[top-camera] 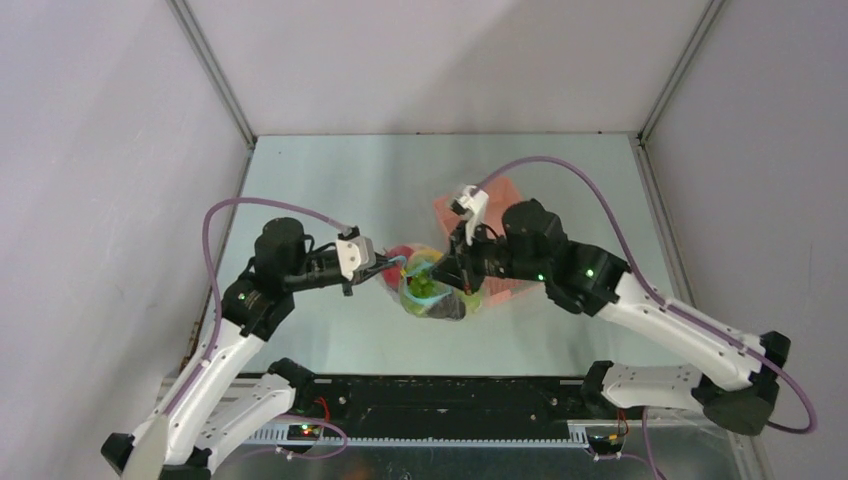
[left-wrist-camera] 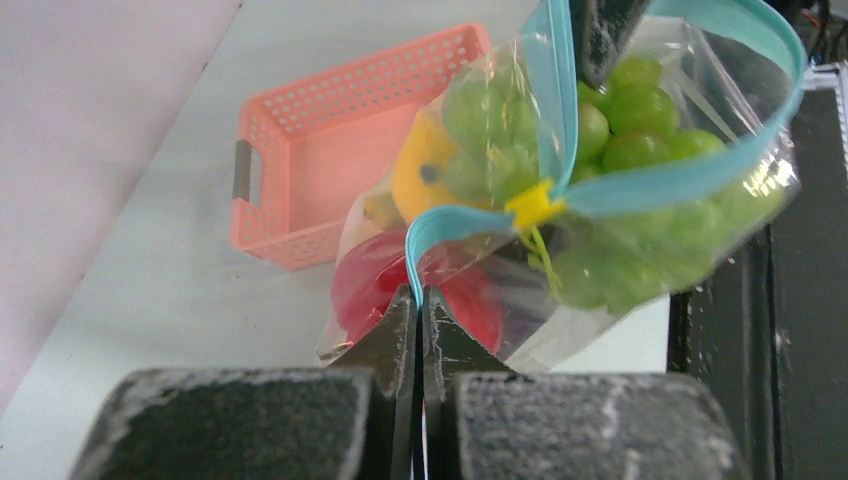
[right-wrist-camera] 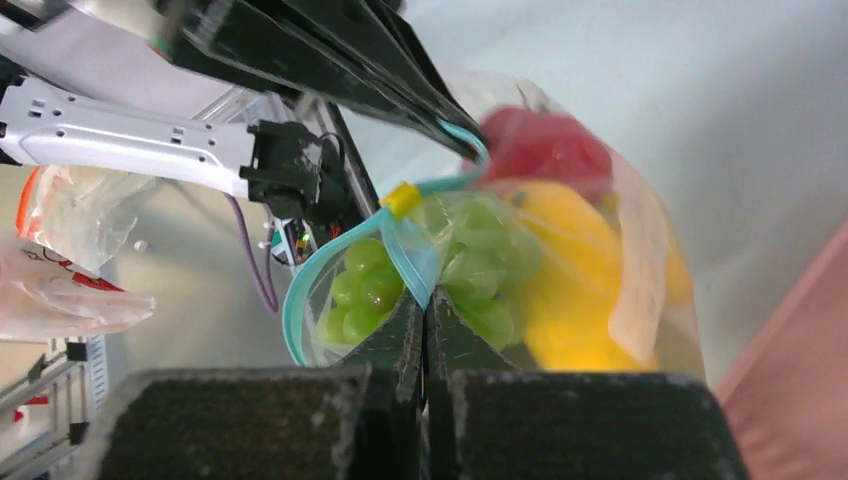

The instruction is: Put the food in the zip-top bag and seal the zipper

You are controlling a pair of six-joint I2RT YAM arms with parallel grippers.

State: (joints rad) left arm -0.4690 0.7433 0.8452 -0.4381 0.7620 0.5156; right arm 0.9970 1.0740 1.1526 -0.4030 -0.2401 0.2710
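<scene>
The clear zip-top bag (top-camera: 432,290) hangs between both grippers over the middle of the table. Inside it I see green grapes (left-wrist-camera: 640,140), a red round fruit (left-wrist-camera: 365,280) and a yellow piece (left-wrist-camera: 425,170); a dark piece (top-camera: 450,308) shows at its bottom. The light blue zipper (left-wrist-camera: 690,175) loops open around the grapes, with a yellow slider (left-wrist-camera: 533,205) on it. My left gripper (left-wrist-camera: 420,295) is shut on the zipper's end by the red fruit. My right gripper (right-wrist-camera: 425,297) is shut on the zipper (right-wrist-camera: 300,290) beside the grapes (right-wrist-camera: 365,290).
The pink plastic basket (top-camera: 500,205) stands on the table behind my right arm, partly hidden by it. A black rail (top-camera: 450,400) runs along the near edge between the arm bases. Walls close in the table on three sides.
</scene>
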